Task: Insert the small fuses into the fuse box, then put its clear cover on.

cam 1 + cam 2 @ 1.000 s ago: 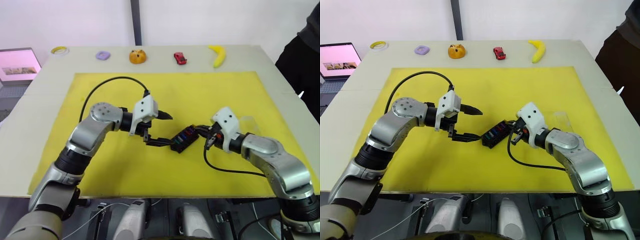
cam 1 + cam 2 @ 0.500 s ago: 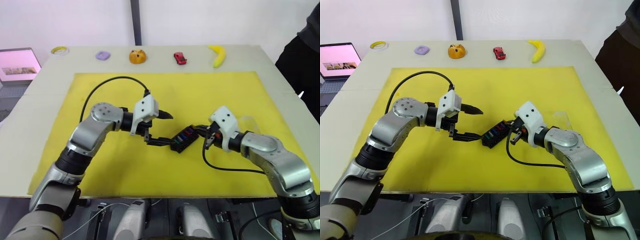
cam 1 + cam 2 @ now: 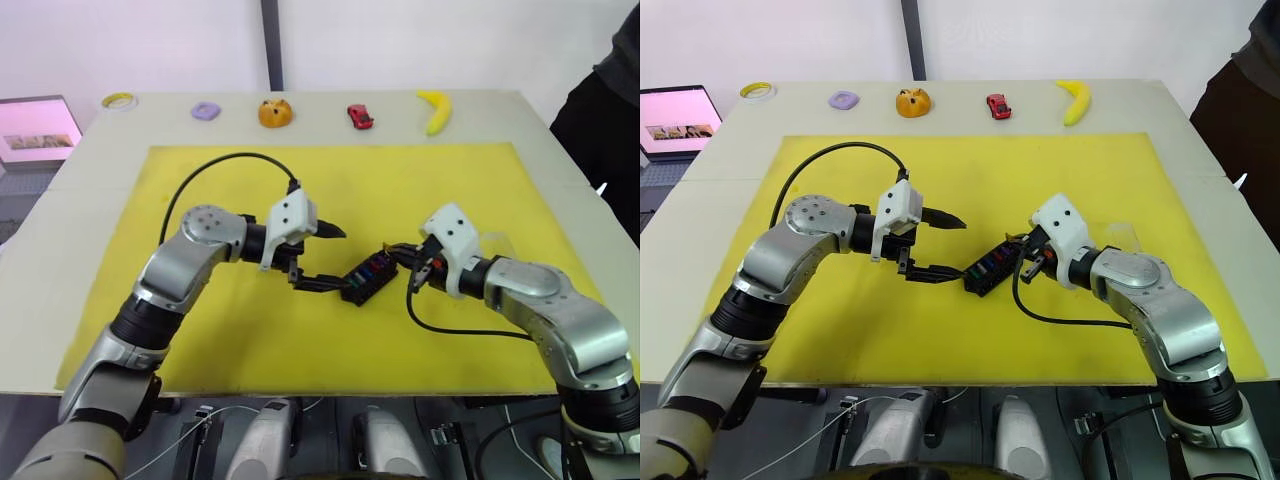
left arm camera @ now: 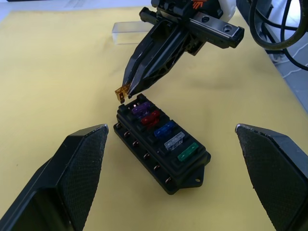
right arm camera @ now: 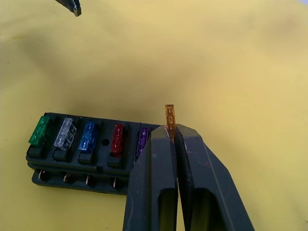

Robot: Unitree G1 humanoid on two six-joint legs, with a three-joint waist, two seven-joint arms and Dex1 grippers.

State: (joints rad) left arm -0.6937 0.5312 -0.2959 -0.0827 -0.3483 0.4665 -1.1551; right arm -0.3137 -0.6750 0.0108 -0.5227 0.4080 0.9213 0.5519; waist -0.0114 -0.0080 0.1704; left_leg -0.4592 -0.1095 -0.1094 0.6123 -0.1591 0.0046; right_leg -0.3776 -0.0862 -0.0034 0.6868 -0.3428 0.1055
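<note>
The black fuse box [image 3: 367, 278] lies mid-mat on the yellow mat [image 3: 200, 180], with green, clear, blue, red and purple small fuses [image 5: 88, 134] seated in one row. My right gripper [image 5: 171, 132] is shut on an orange fuse [image 5: 169, 117], whose tip hovers just above the box's end by the purple fuse [image 4: 139, 109]. My left gripper [image 3: 341, 260] is open at the box's other end, its fingers [image 4: 82, 161] wide apart on either side. The clear cover [image 3: 497, 243] lies on the mat behind my right wrist.
Along the table's far edge sit a tape ring [image 3: 119, 100], a purple piece [image 3: 206, 110], an orange toy [image 3: 275, 113], a red toy car [image 3: 360, 116] and a banana [image 3: 436, 110]. A laptop [image 3: 35, 130] is far left. A person [image 3: 605, 100] stands at the right.
My right gripper, still holding the orange fuse, has risen slightly and shifted a little at the box's far end. The left arm and the box have stayed put.
</note>
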